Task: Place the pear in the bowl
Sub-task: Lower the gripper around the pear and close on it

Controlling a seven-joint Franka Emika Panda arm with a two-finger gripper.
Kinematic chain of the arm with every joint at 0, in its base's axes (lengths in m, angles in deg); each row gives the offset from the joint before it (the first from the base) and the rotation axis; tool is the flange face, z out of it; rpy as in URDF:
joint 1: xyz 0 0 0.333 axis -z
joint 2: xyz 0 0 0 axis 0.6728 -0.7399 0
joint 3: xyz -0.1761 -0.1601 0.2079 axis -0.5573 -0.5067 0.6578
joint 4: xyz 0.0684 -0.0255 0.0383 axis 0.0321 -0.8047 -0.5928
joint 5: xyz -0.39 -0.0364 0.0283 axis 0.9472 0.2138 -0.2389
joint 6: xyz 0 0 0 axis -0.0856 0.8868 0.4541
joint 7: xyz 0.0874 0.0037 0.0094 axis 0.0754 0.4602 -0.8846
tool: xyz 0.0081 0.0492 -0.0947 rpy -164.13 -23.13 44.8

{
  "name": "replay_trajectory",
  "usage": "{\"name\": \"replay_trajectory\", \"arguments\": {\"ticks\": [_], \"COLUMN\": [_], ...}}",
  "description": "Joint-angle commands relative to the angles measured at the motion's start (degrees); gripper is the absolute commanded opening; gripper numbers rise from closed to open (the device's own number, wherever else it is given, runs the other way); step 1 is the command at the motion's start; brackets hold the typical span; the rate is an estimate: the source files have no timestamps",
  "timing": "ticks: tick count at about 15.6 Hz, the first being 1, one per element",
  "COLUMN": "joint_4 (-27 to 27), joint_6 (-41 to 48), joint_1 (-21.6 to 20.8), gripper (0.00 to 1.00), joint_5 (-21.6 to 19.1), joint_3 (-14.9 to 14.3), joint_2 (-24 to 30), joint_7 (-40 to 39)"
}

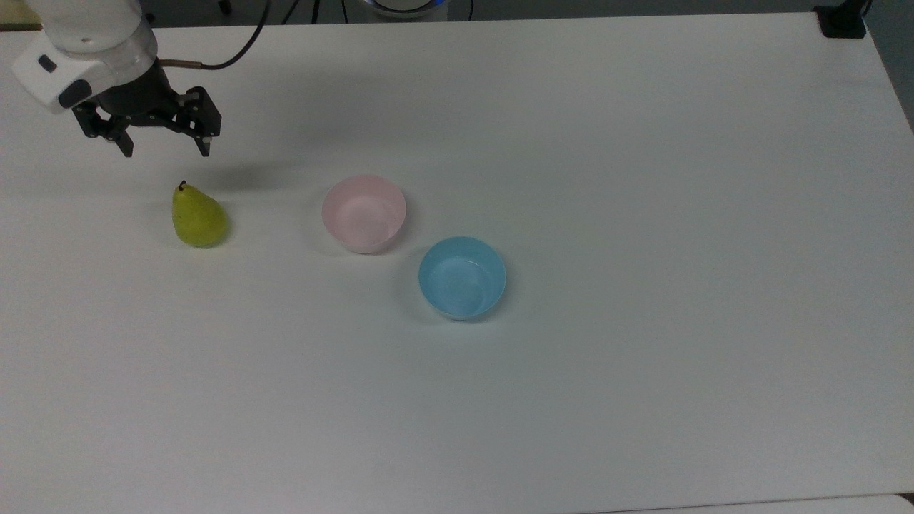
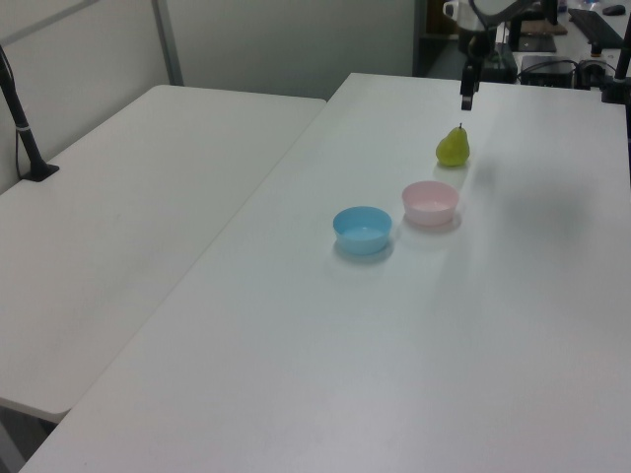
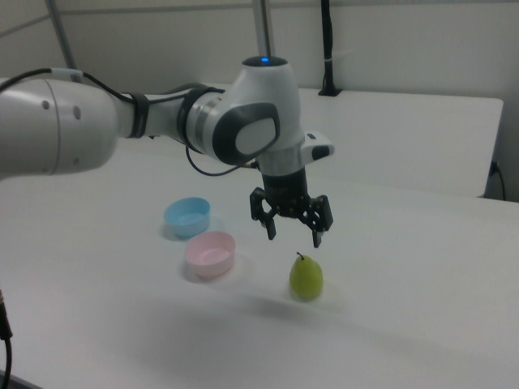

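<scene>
Table (image 1: pixel 643 400): we work on one white top; it carries the task's things, with bare surface between them.
Arm (image 3: pixel 146 121): in the right view, we see it reach in from the right view's left, its wrist pointing down over the table.
Blue bowl (image 1: pixel 462 278): we note it just beside the pink one, on the side away from the fruit; it is not our target.
Bowl (image 1: pixel 364 213): pale pink, upright, nothing in it; it lies to the top view's right of the pear, apart from it.
Gripper (image 1: pixel 167 150): we see its fingers spread apart and holding nothing; it hangs above the table.
Pear (image 1: pixel 198 216): it stands on its rounded base, stem up, long axis near vertical, untouched.
Key relation: in the right view, we place the pear (image 3: pixel 306 276) below the gripper (image 3: pixel 294 236), slightly to the right view's right; no contact.
Next move, our judgement: a small sideways correction, then a straight descent so the fingers straddle the pear's body.
Task state: we judge the grasp not yet begun.
</scene>
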Motion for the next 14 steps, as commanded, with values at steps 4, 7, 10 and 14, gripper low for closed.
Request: {"name": "replay_trajectory", "arguments": {"ticks": [4, 7, 10, 14], "joint_4": [-1.3, -2.3, -3.2, -3.2], "joint_6": [-7.1, -9.9, -12.3, -12.6], "joint_1": [-0.5, -0.5, -0.5, -0.5], "gripper": [1.0, 1.0, 0.79, 0.42], "joint_5": [1.0, 3.4, 3.7, 3.7], "joint_3": [0.2, 0.2, 0.2, 0.2], "joint_2": [-6.1, -8.5, -8.9, -8.8], "joint_7": [-1.8, -1.8, -1.8, -1.9]}}
